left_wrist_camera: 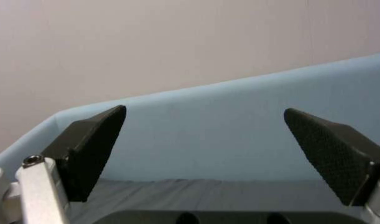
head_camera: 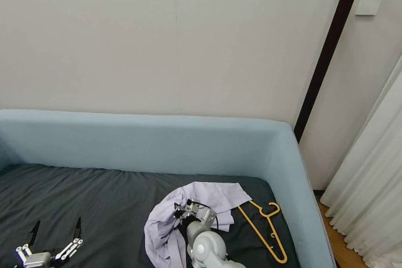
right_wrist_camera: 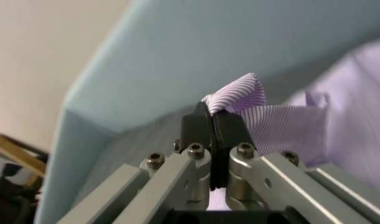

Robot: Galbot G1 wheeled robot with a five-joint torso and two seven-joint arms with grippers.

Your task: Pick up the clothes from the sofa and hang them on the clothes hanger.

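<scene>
Lilac striped shirt (head_camera: 213, 194) lies bunched on the dark grey seat (head_camera: 81, 196) of a pale blue sofa (head_camera: 157, 142), toward 6 o'clock in the head view. The right gripper (right_wrist_camera: 210, 116) has its fingers pressed together on a fold of it. An orange hanger (head_camera: 264, 221) lies at the shirt's 3 o'clock. The left gripper (head_camera: 56, 224), spread wide, hovers at 7 o'clock. Behind is a plain wall (head_camera: 157, 29), with a white curtain (head_camera: 377, 186) at 4 o'clock

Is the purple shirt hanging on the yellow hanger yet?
No, the hanger lies flat on the sofa beside the shirt, which the right gripper is pinching.
</scene>
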